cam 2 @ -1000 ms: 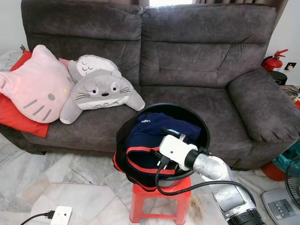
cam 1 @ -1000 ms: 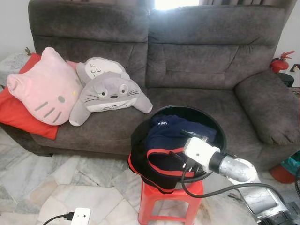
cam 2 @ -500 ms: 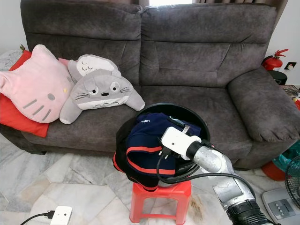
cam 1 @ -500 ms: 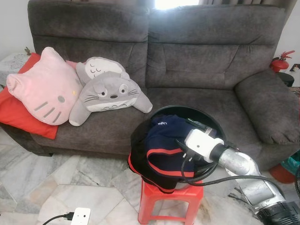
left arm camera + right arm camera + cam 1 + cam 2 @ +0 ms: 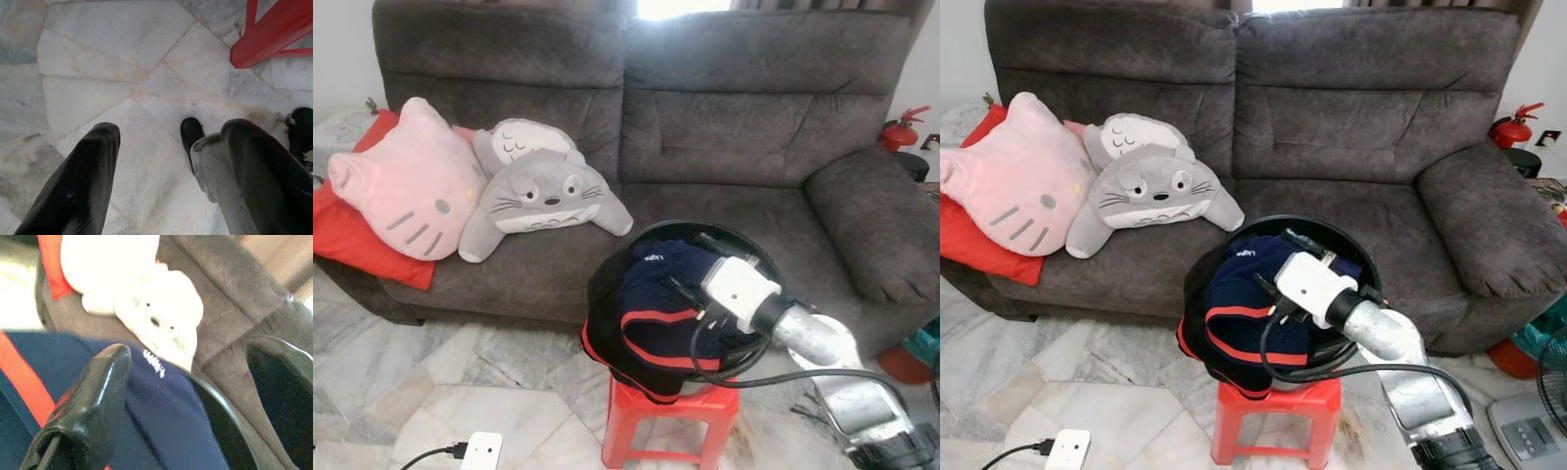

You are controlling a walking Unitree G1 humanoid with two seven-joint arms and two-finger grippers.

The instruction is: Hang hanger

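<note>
In the black basin (image 5: 1351, 257) on the red stool (image 5: 1275, 419) lies a bundle of clothing, a navy garment with red stripes (image 5: 1252, 311) that spills over the near rim. No hanger can be made out among the folds, so the task's own thing is either buried under the cloth or elsewhere; the pictures do not settle it. The right pincer (image 5: 188, 396) hovers just above the navy cloth near the basin's far rim, its two black fingers (image 5: 93, 401) spread wide apart with nothing between them, which suits a reach into the pile rather than a carry. Its silver arm (image 5: 1391, 343) comes in from the right with a black cable looped below the wrist. The left pincer (image 5: 161, 171) hangs idle near the marble floor (image 5: 98, 73) beside a stool leg, fingers likewise apart and empty. Behind the stool stands a grey sofa (image 5: 734, 117) with a pink cat cushion (image 5: 406, 181), a grey plush (image 5: 543, 191) and a red cushion (image 5: 352, 245). A white housing sits on the left wrist.
</note>
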